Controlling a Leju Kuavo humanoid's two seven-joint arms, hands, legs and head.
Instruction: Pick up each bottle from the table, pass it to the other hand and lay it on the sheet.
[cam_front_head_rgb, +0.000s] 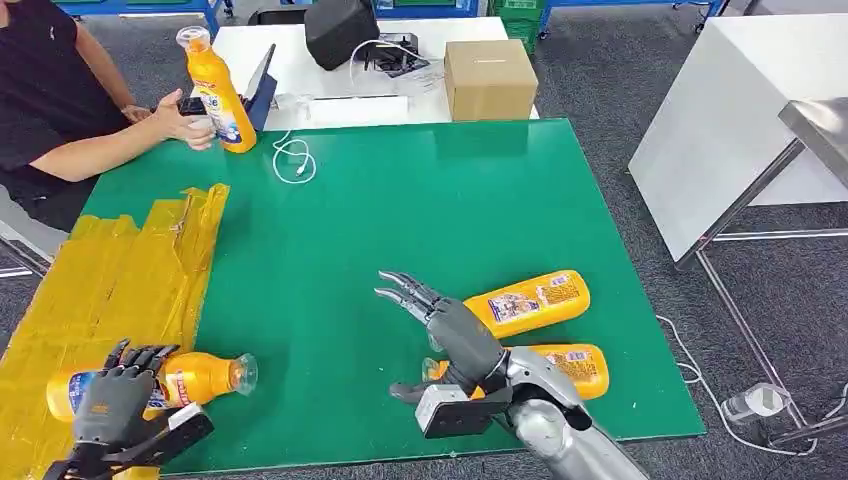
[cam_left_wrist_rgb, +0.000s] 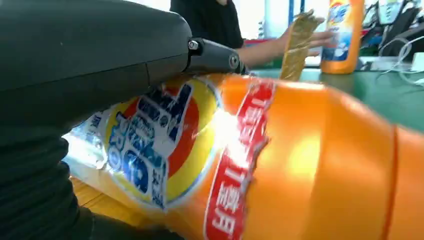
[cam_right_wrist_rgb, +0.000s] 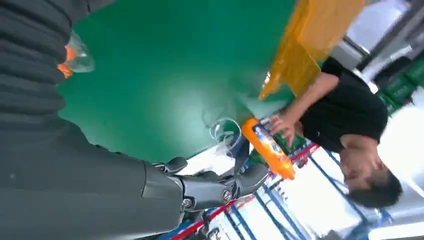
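My left hand (cam_front_head_rgb: 115, 395) lies over an orange bottle (cam_front_head_rgb: 190, 378) on its side at the near edge of the yellow sheet (cam_front_head_rgb: 110, 270), its clear cap sticking out over the green mat (cam_front_head_rgb: 400, 200). In the left wrist view the bottle's label (cam_left_wrist_rgb: 280, 160) sits right against the hand (cam_left_wrist_rgb: 90, 55). My right hand (cam_front_head_rgb: 440, 320) hovers open, fingers stretched out, just left of two more orange bottles lying on the mat, one farther (cam_front_head_rgb: 530, 300) and one nearer (cam_front_head_rgb: 575, 365). A person at the far left holds a fourth bottle (cam_front_head_rgb: 215, 90) upright.
A white cable (cam_front_head_rgb: 293, 158) lies on the mat's far edge. Behind it a white table carries a cardboard box (cam_front_head_rgb: 488, 78) and a black bag (cam_front_head_rgb: 340, 30). Another white table (cam_front_head_rgb: 730, 100) stands to the right.
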